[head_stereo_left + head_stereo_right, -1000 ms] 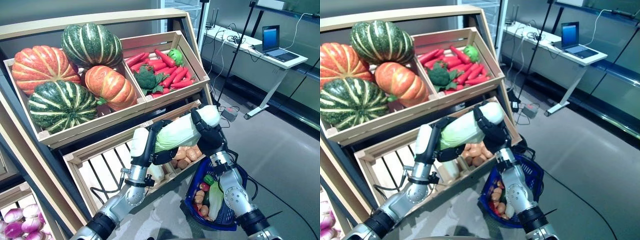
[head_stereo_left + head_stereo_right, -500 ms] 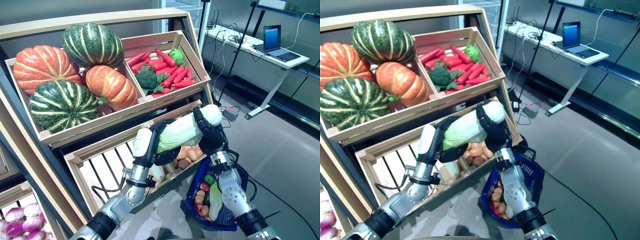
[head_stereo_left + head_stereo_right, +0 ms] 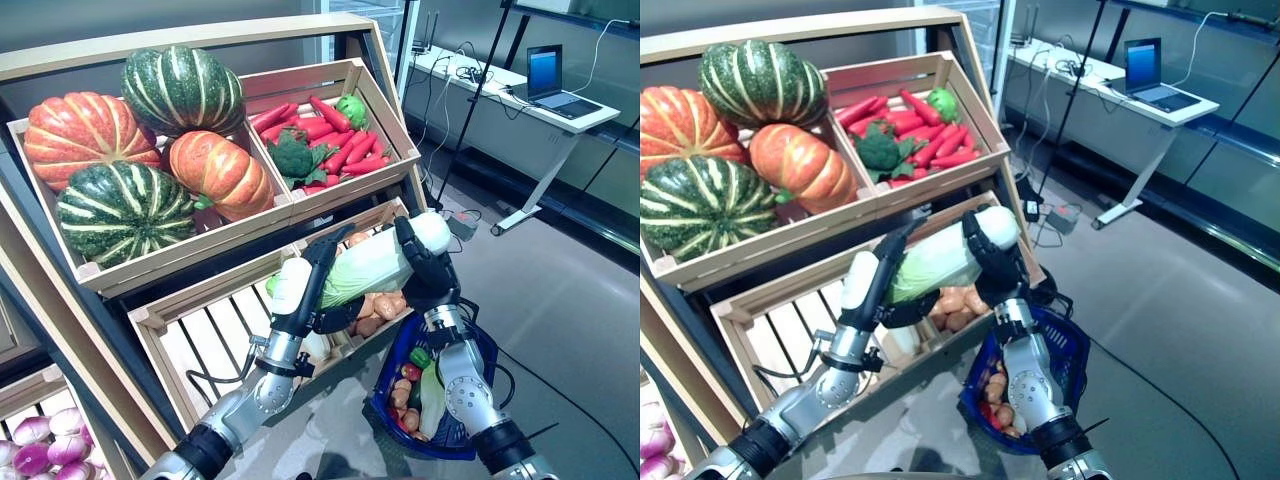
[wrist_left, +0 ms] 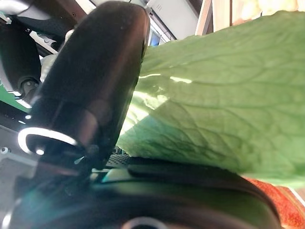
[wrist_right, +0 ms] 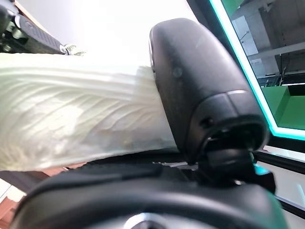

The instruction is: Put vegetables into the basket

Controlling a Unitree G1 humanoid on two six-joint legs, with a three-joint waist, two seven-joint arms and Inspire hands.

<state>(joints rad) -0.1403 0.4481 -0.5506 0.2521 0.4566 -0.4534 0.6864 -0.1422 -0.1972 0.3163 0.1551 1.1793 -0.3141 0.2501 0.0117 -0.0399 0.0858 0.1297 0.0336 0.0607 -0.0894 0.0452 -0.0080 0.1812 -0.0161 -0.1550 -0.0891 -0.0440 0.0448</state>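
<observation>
Left eye view: the right hand holds a long napa cabbage [image 3: 372, 268] crosswise in front of the lower wooden crate [image 3: 190, 335] of a slanted produce stand. The left hand [image 3: 322, 275] is at the cabbage's green leafy end with fingers reaching up along it; the right hand [image 3: 428, 268] wraps its fingers round the white stem end. A blue basket [image 3: 478, 352] sits on the floor just beside the stand, below the right forearm, already holding several vegetables. Potatoes [image 3: 378, 308] lie in the crate right under the cabbage. The upper crates hold pumpkins [image 3: 120, 150] and red peppers [image 3: 335, 135] with a broccoli [image 3: 290, 157].

Right eye view: the same scene, the cabbage [image 3: 940, 260] held clear above the potatoes, near the basket [image 3: 1065, 345] but not over it. A desk with a laptop [image 3: 1148, 72] stands well apart in the background.

Left wrist view: the green leaves [image 4: 214, 95] fill most of the view, resting on the hand [image 4: 181, 191]; the thumb [image 4: 95, 81] is at the leaf's side, but the hand is open.

Right wrist view: the pale ribbed stem [image 5: 76, 124] lies across the hand [image 5: 143, 191], the thumb [image 5: 200, 90] clamped against it.
</observation>
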